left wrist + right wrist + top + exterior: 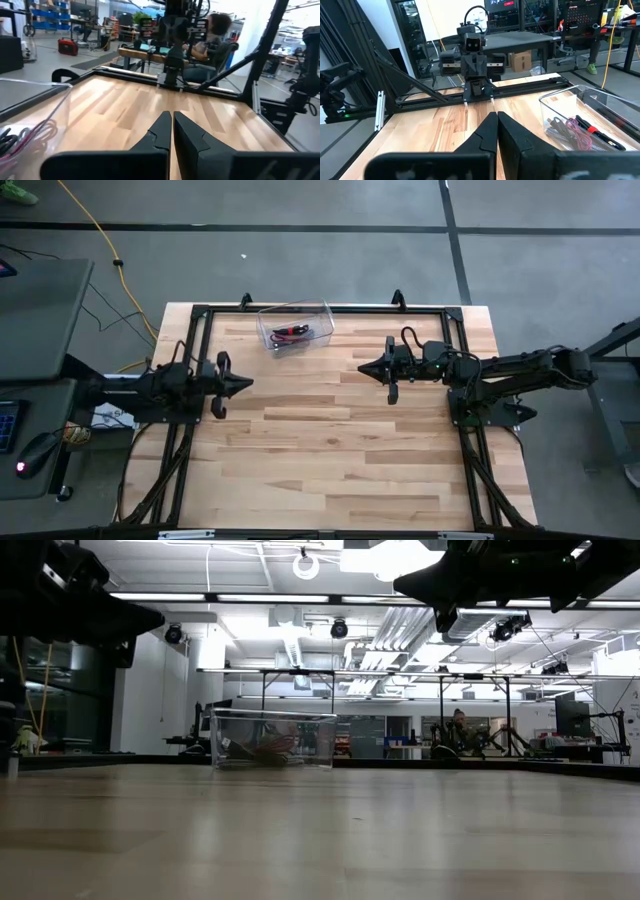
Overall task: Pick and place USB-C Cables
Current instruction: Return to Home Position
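Note:
A clear plastic bin (296, 325) stands on the wooden table near its far edge, left of centre. Inside lie the bundled cables: a red-and-black one (290, 331), and in the right wrist view a silver-grey one (559, 128), a pink one (578, 135) and the red-and-black one (594, 131). The left wrist view shows the bin's corner (37, 117) with pink and dark loops (30, 137). My left gripper (248, 383) hovers shut at the table's left side. My right gripper (362, 366) hovers shut right of centre. Both are well clear of the bin.
A black metal frame (320, 308) runs round the table's edges. The tabletop between the two grippers and toward the near edge is bare wood (320, 450). A yellow cord (105, 240) lies on the floor beyond the table. A person (215, 32) sits in the room behind.

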You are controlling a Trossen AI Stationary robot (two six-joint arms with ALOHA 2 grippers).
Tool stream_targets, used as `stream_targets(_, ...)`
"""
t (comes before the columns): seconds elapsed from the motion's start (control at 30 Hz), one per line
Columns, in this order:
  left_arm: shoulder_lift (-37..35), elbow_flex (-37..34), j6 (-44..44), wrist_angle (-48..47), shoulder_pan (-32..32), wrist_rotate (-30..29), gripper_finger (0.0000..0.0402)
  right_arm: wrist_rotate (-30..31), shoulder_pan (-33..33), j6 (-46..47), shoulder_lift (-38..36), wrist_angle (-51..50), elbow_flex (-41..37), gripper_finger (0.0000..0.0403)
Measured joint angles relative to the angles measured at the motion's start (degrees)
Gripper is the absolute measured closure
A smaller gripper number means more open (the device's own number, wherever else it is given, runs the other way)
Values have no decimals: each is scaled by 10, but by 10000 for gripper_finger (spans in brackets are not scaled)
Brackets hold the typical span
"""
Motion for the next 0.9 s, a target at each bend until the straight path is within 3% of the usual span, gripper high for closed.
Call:
stream_targets(0.33,0,0,35,16,-81,-97,401,0,0,0,0,0,0,403)
stream_targets(0.67,0,0,45,18,-84,-103,402,0,0,10,-4,-4,0,403)
stream_targets(0.9,0,0,40,19,-84,-102,401,0,-8,19,-69,-58,-3,403)
